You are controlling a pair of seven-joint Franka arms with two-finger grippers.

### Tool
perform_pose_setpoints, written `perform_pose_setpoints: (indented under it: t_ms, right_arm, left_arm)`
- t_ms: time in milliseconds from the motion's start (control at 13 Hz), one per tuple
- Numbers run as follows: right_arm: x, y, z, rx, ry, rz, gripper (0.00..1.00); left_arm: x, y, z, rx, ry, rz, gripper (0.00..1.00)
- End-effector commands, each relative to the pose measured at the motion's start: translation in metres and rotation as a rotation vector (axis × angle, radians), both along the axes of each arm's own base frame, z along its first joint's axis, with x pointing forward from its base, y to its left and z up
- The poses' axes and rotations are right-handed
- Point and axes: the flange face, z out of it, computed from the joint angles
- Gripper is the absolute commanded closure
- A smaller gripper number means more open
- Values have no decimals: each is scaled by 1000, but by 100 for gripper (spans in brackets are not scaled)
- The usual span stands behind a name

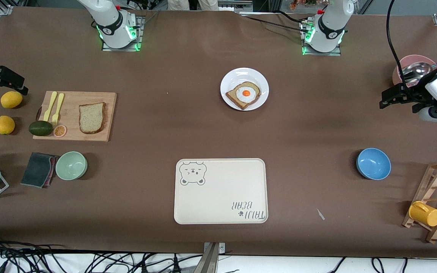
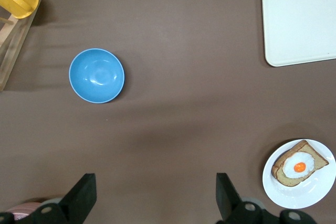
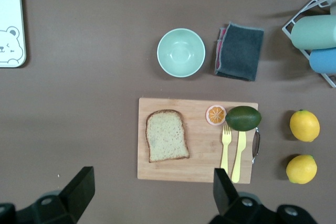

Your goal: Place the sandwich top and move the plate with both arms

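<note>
Front view: bread [image 1: 92,118] flat on the board [image 1: 75,116] at the right arm's end of the table, beside a fork [image 1: 57,109], knife [image 1: 50,106], avocado [image 1: 40,128] and orange slice [image 1: 59,131]. Plate [image 1: 244,88] near mid-table, close to the left arm's base, carrying egg toast [image 1: 243,94]. Tray [image 1: 221,190] nearer the camera than the plate. Right gripper [image 1: 2,80] up by the lemons [image 1: 11,99], well apart from the bread. Left gripper [image 1: 395,96] up by the pink bowl [image 1: 412,63], well apart from the plate.

Left wrist view: left gripper [image 2: 156,199] spread wide over bare table, holding nothing; plate [image 2: 298,181] just outside one finger [image 2: 228,196]; blue bowl [image 2: 96,75] well clear.

Right wrist view: right gripper [image 3: 152,192] spread wide and empty; bread [image 3: 166,135] on the board [image 3: 197,139], in line with the gap between the fingers [image 3: 79,188] but untouched.
</note>
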Motion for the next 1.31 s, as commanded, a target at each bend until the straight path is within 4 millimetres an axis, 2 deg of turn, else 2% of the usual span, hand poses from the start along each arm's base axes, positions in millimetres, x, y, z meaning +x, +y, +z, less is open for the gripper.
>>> perform_pose_setpoints:
  t_ms: [0,77,231,617,694,925,1234]
  right_arm:
    - [-1,6,6,6,11,8,0]
    - [-2,6,6,6,14,16,0]
    - [-2,7,6,7,14,25,0]
    - [-2,6,6,6,14,24,0]
    - [-2,6,6,6,14,22,0]
    - [-2,6,6,6,14,22,0]
    - [-2,14,6,4,14,35,0]
  left_arm:
    - [-3,-4,-2,-13,24,-9,0]
    - [-6,-7,-1,-11,37,-4,0]
    - [-8,-24,4,-14,35,-34,0]
    - [-5,-27,-2,-15,38,-42,0]
    - [-5,-23,0,-12,33,-35,0]
    - [-9,-12,15,101,-6,-34,0]
    - [-20,-11,39,101,-46,-24,0]
